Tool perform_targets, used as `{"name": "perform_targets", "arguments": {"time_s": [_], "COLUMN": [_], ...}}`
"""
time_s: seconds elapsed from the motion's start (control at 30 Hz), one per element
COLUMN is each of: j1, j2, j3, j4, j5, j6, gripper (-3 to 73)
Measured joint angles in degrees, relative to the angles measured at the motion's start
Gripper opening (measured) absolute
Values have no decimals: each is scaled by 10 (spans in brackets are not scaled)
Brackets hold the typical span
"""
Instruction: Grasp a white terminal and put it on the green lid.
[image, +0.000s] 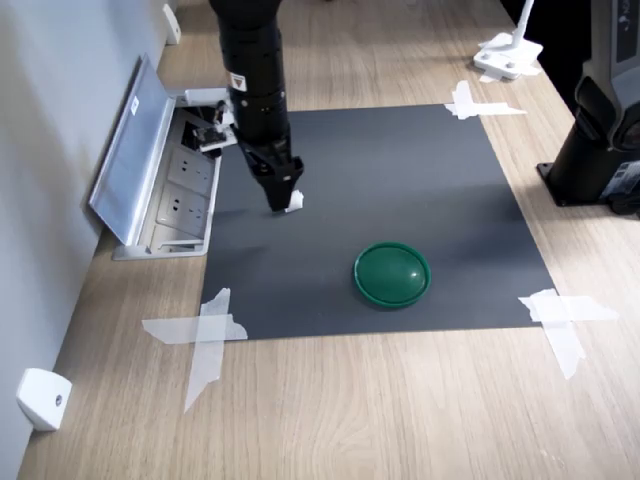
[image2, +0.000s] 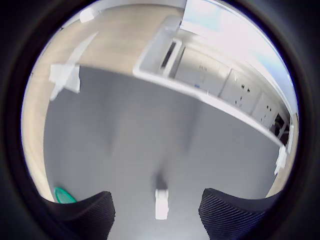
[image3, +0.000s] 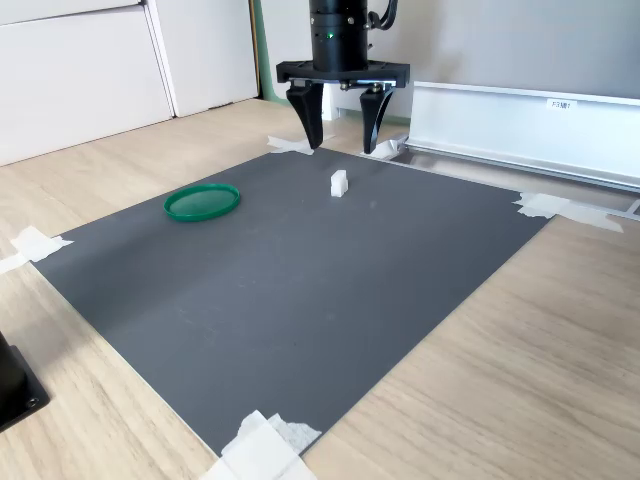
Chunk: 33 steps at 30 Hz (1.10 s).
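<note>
While the first exterior view hides their gap, the second exterior view shows the fingers (image3: 310, 120) spread above the white terminal (image3: 339, 183)

Mat: a dark grey sheet (image3: 300, 290) is laid on the wooden table (image3: 520, 380) and fixed at its corners with white tape strips (image3: 265, 450).
Gripper: the gripper (image3: 340, 125) is seen above the mat's far edge, its 2 dark fingers (image3: 308, 115) spread wide and pointed down.
White terminal: the white terminal (image3: 339, 183) is seen standing on the mat, just in front of the gripper and untouched by it.
Green lid: the green lid (image3: 202, 201) is laid flat on the mat, well apart from the terminal, toward the second exterior view's left.
</note>
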Motion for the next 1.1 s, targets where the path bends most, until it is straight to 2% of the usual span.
{"name": "perform_targets", "arguments": {"time_s": [0.23,0.53,0.87,1.1], "j1": [-4,-39,-26,-19], "j2": [-24,-34,-23,-1], "j3": [58,69,69,69], "j4": [-6,-7,14,9], "j5": [-20,-46,-52,-57], "j6": [1,0,-16,-16], "gripper": [711,711,710,710]}}
